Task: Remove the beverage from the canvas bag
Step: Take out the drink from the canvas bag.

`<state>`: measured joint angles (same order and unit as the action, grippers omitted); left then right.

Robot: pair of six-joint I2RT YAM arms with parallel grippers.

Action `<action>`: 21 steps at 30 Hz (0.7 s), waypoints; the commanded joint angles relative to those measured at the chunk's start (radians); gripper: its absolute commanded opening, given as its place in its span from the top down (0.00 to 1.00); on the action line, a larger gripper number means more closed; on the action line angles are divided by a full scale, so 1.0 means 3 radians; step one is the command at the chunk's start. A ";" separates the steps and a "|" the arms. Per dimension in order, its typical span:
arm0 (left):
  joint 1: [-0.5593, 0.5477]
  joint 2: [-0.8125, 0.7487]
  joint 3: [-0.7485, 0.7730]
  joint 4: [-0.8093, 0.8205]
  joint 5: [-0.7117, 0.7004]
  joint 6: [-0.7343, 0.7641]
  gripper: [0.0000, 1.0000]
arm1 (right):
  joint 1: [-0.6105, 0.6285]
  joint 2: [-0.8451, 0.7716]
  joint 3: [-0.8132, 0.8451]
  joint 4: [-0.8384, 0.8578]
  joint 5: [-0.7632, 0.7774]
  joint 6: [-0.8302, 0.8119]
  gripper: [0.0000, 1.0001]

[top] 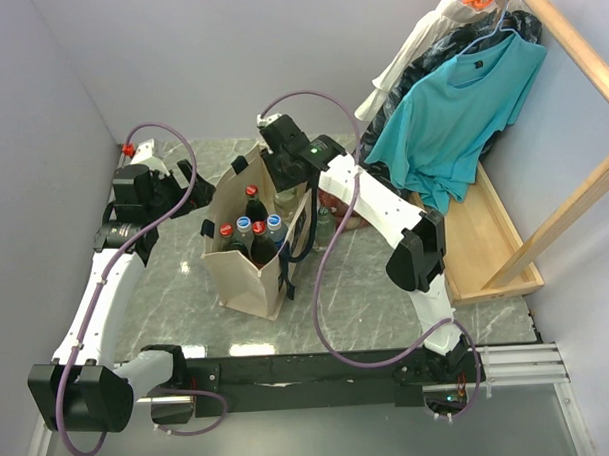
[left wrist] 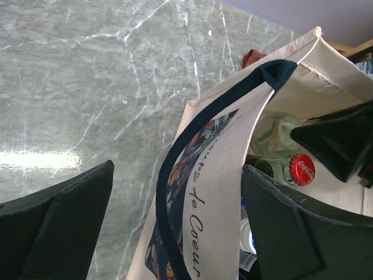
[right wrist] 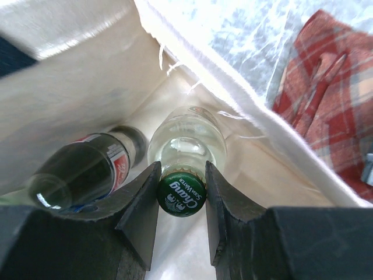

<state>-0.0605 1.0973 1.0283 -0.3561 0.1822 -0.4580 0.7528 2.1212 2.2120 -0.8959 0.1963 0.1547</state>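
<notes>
Canvas bag (top: 248,275): boxy, beige woven cloth with raw-looking stitched rims. It stands upright, mouth open, at the centre of the overhead view. A navy strap handle (left wrist: 175,175) arcs over one wall, which carries a dark floral print with script lettering.

Table (left wrist: 87,70): grey-green marble pattern, glossy, with a bright glare band at left centre of the left wrist view.

Bag contents, overhead view: several upright bottles (top: 258,230), some with red caps and some with pale blue ones. The left wrist view shows a red Coca-Cola crown cap (left wrist: 301,169) on greenish glass, right of centre.

Right gripper (right wrist: 182,175): down inside the bag and clenched. Its black wedge-shaped fingers pinch the neck of the Chang soda-water bottle (right wrist: 186,143) just under the green crown cap. The bottle is clear glass with a rounded shoulder and sits against the bag's inner wall, at lower centre of the right wrist view. At left is a dark cola bottle (right wrist: 87,169) with a red-and-white label.

Left gripper (left wrist: 178,169): released, jaws spread wide. They are beside the bag, both fingers outside it. I cannot tell whether either touches the cloth.

Red plaid cloth (right wrist: 332,105): soft and crumpled, outside the bag at upper right of the right wrist view.
</notes>
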 commanded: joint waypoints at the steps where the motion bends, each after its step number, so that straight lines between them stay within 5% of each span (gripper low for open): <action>1: -0.0008 -0.0017 -0.0002 0.0072 -0.0101 -0.0013 0.04 | -0.0024 -0.0423 0.0383 0.0220 0.0154 -0.0107 1.00; 21: 0.0023 -0.0221 0.0075 0.0052 -0.0234 -0.0115 0.04 | 0.0006 -0.0705 0.0384 0.0220 0.0195 -0.0158 1.00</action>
<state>-0.0601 1.0695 1.0283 -0.3618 0.1345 -0.4694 0.7528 2.0331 2.2513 -0.9283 0.2176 0.1318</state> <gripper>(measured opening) 0.966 0.401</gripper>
